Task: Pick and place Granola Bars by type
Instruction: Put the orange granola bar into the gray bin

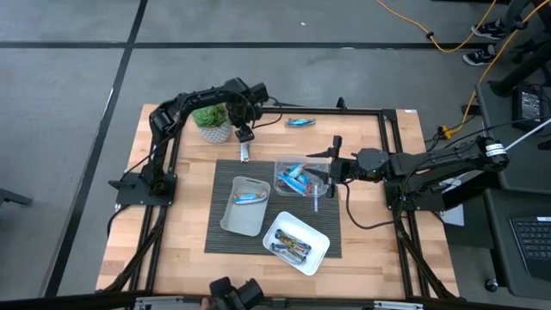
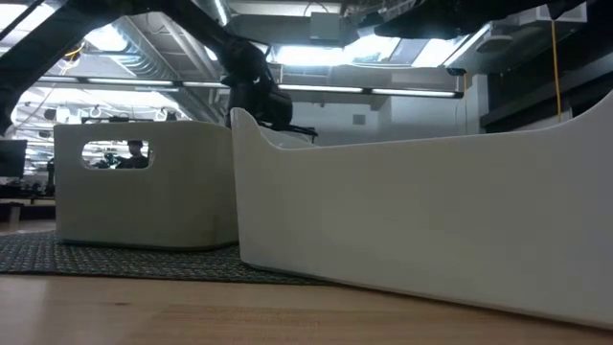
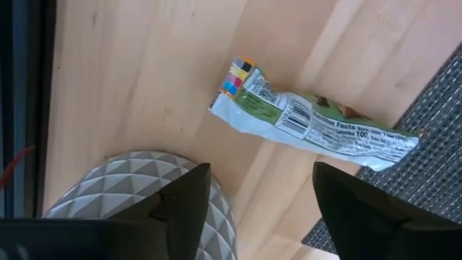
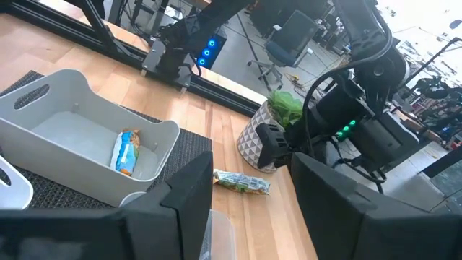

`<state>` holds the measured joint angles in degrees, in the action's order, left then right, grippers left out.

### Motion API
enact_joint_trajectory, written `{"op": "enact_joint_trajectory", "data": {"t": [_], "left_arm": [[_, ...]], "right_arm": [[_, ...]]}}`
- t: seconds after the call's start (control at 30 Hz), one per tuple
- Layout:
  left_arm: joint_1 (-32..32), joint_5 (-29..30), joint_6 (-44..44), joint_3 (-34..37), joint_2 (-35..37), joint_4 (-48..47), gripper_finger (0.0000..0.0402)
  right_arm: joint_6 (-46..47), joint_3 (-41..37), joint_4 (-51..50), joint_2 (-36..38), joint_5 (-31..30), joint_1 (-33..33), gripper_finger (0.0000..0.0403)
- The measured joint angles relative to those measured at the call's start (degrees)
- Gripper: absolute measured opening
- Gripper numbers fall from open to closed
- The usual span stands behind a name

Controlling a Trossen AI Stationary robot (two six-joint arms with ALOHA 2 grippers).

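Note:
A silver-and-green wrapped bar (image 3: 314,123) lies flat on the wood at the mat's far edge (image 1: 244,152), also seen in the right wrist view (image 4: 242,180). My left gripper (image 3: 260,209) hovers open above it, next to the plant pot (image 1: 211,120), touching nothing (image 1: 244,133). My right gripper (image 1: 323,172) is open at the clear tray's right side, empty (image 4: 253,217). Blue bars lie in the clear tray (image 1: 297,178). One bar (image 4: 126,152) lies in the grey tray (image 1: 245,205), and some lie in the white tray (image 1: 295,243). A blue bar (image 1: 300,122) lies near the far edge.
The white faceted plant pot (image 3: 137,188) stands close beside my left gripper. The dark woven mat (image 1: 224,232) carries all three trays. A black frame rail (image 1: 362,110) runs along the table's far and side edges. In the low view the white tray (image 2: 431,220) and grey tray (image 2: 144,182) block most of the scene.

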<state>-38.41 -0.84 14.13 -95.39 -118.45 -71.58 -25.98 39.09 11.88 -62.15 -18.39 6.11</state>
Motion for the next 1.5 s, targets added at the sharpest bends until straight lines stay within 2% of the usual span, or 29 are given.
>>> {"op": "enact_joint_trajectory", "data": {"t": [0.1, 0.17, 0.3, 0.83, 0.93, 1.13, 1.33, 1.5], "left_arm": [[0.7, -0.3, 0.3, 0.0, 0.0, 0.0, 0.0251], [1.2, -3.3, 0.2, 0.3, -0.4, 0.0, 0.0262], [2.4, -5.3, -0.1, 0.6, -0.4, 0.5, 0.0275], [3.4, -2.4, -0.9, 0.5, -0.8, 3.3, 0.0277], [3.8, -0.2, -0.5, 1.8, -1.2, 5.6, 0.0277], [3.1, 0.6, -1.0, 6.3, -1.2, 8.6, 0.0277], [3.0, 2.2, -1.1, 10.4, -0.9, 12.3, 0.027], [3.6, 2.2, -1.0, 10.7, -0.9, 13.4, 0.0233]], "right_arm": [[0.0, 0.0, 0.0, 0.0, 0.0, 0.0, 0.0192], [0.0, 0.0, 0.0, 0.0, 0.0, 0.0, 0.0192], [0.0, 0.0, 0.0, 0.0, 0.0, 0.0, 0.0192], [0.2, 0.0, 0.0, 0.0, 0.0, 0.0, 0.0192], [0.2, 0.0, 0.0, 0.0, 0.0, 0.0, 0.0192], [0.2, 0.0, 0.0, 0.0, 0.0, 0.0, 0.0192], [0.2, 0.0, 0.1, 0.0, 0.0, 0.0, 0.0192], [0.2, 0.0, 0.4, 0.0, 0.0, 0.0, 0.0192]]}}
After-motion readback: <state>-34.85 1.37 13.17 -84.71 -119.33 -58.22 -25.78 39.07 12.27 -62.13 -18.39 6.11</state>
